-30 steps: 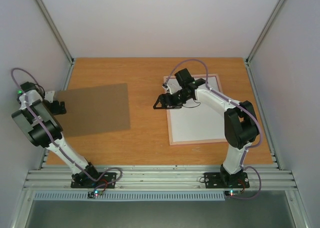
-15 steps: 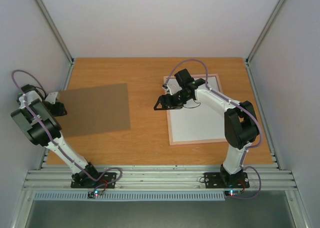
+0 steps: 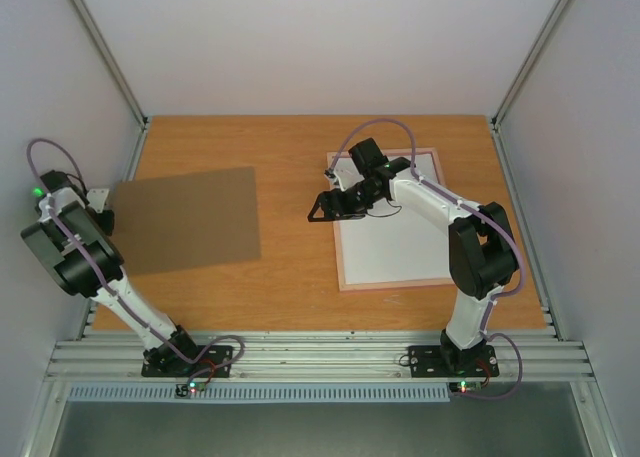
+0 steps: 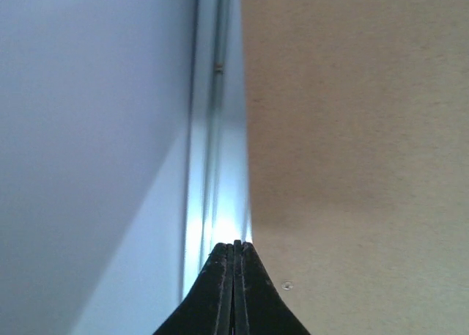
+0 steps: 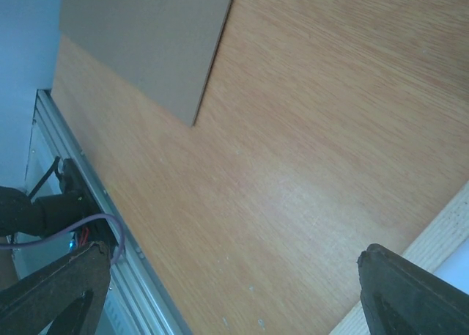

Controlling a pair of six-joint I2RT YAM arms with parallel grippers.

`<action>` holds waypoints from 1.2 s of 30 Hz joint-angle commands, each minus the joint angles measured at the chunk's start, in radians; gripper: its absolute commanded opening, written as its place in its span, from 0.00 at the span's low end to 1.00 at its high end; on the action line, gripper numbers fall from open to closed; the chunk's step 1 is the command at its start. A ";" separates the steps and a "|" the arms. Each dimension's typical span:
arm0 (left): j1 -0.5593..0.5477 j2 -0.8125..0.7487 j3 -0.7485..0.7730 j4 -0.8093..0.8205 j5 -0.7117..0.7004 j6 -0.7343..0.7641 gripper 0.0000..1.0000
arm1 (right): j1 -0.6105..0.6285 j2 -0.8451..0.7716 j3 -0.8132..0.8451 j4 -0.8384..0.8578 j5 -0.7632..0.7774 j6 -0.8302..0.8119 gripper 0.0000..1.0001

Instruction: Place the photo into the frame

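Wooden tabletop (image 3: 290, 157) is carrying the frame (image 3: 395, 252) flat, likely ready for loading; no photo is showing. Just left of the frame, the right gripper (image 3: 316, 205) is hovering wide open and empty. Far left of the frame, the left gripper (image 4: 234, 248) is sitting pressed closed, seemingly empty, at the backing board's (image 3: 185, 220) edge, probably set aside.

The orange wood-grain table (image 3: 300, 157) carries two flat things, well apart. A plain brown board (image 3: 190, 220) lies on its left half, reaching the table's left edge. The frame (image 3: 395, 285), pink-rimmed around a white sheet (image 3: 400, 252), lies flat on the right half.
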 commanded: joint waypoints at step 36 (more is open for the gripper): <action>-0.044 -0.084 -0.006 -0.206 0.368 0.015 0.16 | 0.030 0.001 0.051 0.016 0.032 0.020 0.92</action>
